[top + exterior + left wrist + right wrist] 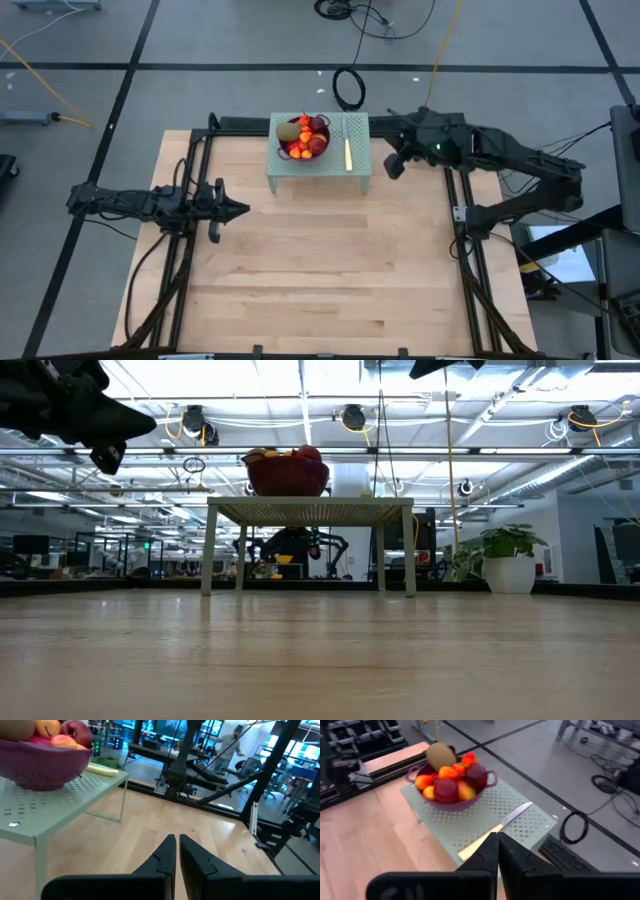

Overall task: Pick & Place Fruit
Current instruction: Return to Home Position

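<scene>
Two dark robot arms hang over the light wooden table (320, 280), and neither one holds anything. Nearest, at the table's left side, the left gripper (238, 210) points across the wood with its fingers (165, 857) pressed together. Farther back, the right gripper (394, 168) hovers just beside the right end of the pale green metal shelf with little holes (362, 178). Its fingers (487, 855) are pressed together too. I think both are closed and empty because nothing is left to pick up, so the arms only need to go to rest.

On the shelf, at the far middle of the table, sits the round purple strainer bowl (455, 804). All the fruit (446, 789) I can see is piled inside it: a brown fuzzy kiwi (440, 754) on top, dark red round ones, and small orange ones. The bowl's walls likely keep the round pieces from rolling away. The yellow-handled knife (512, 817) lies flat on the shelf just beside the bowl, not in it.
</scene>
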Motion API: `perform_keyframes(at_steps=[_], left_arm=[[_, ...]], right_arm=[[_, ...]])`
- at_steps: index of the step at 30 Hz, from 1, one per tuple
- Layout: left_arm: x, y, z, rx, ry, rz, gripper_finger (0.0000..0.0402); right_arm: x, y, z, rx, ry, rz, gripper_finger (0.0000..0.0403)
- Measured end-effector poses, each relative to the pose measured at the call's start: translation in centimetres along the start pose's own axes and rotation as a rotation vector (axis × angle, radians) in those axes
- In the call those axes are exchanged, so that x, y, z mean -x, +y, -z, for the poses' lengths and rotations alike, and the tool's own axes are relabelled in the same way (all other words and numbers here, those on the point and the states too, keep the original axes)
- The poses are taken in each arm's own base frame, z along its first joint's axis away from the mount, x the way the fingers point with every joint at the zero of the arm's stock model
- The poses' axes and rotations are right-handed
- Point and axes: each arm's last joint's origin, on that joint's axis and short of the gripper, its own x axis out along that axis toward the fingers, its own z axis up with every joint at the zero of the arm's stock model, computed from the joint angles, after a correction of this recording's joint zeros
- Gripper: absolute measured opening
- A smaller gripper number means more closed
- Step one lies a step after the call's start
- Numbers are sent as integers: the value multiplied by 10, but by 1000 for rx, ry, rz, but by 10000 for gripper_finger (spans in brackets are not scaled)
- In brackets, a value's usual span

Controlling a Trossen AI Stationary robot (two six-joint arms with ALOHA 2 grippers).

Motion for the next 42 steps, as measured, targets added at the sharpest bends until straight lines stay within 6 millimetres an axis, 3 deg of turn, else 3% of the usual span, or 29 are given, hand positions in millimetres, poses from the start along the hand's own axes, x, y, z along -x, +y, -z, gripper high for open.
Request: perform_keyframes(at_steps=[10, 16, 22, 33, 42], left_arm=[[0, 1, 0, -13, -1, -19, 21], [0, 1, 0, -68, -5, -39, 21], [0, 2, 0, -76, -12, -71, 21], [0, 5, -2, -106, -40, -166, 21], [0, 9, -5, -98, -60, -177, 21]], right_arm=[[-12, 11, 69, 36, -78, -203, 1], [-12, 1, 117, 116, -46, -296, 1], [-6, -15, 152, 64, -23, -344, 1], [17, -40, 175, 96, -216, -381, 1], [15, -50, 204, 68, -349, -405, 1]])
